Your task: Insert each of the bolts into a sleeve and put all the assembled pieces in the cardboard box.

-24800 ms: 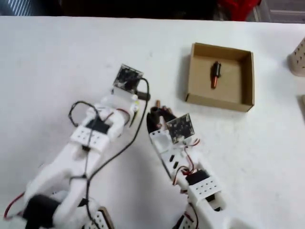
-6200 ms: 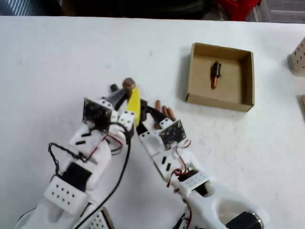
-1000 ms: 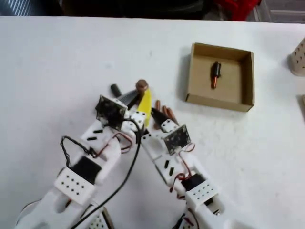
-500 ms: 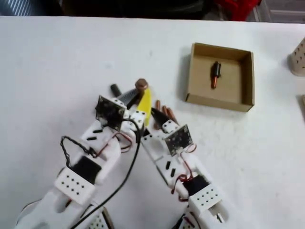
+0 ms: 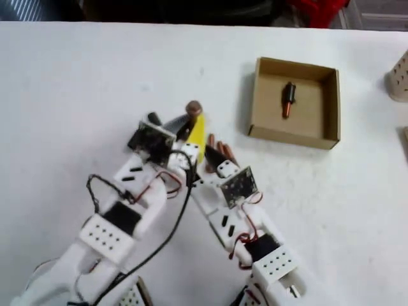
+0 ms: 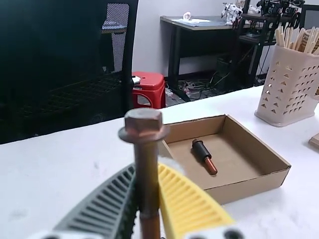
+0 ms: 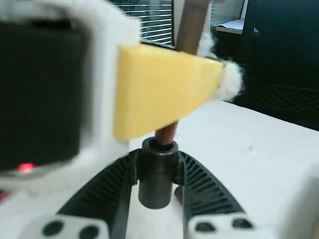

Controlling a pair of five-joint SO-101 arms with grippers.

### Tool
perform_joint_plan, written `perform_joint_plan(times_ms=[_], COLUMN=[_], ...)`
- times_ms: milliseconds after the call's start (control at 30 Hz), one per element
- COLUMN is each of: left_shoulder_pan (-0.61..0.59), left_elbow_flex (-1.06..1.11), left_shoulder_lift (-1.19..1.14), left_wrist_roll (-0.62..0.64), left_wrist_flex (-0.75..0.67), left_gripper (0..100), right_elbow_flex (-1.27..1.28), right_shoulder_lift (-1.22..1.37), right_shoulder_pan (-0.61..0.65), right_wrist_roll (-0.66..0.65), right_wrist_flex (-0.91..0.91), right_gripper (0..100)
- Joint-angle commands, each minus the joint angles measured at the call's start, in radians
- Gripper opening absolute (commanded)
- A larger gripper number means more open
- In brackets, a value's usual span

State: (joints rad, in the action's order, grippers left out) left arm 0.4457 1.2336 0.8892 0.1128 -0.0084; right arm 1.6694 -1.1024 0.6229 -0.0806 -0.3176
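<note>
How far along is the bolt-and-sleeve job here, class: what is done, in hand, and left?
Done: one assembled piece lies in the cardboard box. In hand: the left gripper holds a bolt, its tip at the mouth of the sleeve gripped by the right gripper. Left: seating that bolt, boxing the pair, then the loose bolts and loose sleeves on the table.

Five bolts point(image 6: 144, 149), four sleeves point(image 7: 157, 177), one box point(image 5: 294, 137)

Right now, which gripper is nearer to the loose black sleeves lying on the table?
Left. The left gripper, shut on a bolt, is close beside the loose sleeves; the right gripper sits beyond it, toward the cardboard box.
</note>
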Motion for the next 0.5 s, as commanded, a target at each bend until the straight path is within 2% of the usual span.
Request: perform_joint_plan(times_ms=[0, 267, 400, 467], left_shoulder_pan=[0.004, 0.013, 0.01, 0.01], left_elbow_flex=[-0.072, -0.071, -0.038, -0.035], left_shoulder_lift=[-0.07, -0.064, 0.039, 0.116], left_wrist_roll=[0.014, 0.012, 0.008, 0.012], left_wrist_flex=[-0.06, -0.06, -0.057, -0.003], left_gripper=[2, 2, 2, 2], right_elbow_flex=[0.011, 0.009, 0.009, 0.009], right_shoulder_lift=[-0.028, -0.035, -0.036, -0.028], right_shoulder_pan=[0.012, 0.01, 0.01, 0.008], right_wrist_roll=[0.011, 0.006, 0.005, 0.005], right_wrist_flex=[0.002, 0.002, 0.002, 0.002], right_gripper=[1.6, 1.6, 1.6, 1.6])
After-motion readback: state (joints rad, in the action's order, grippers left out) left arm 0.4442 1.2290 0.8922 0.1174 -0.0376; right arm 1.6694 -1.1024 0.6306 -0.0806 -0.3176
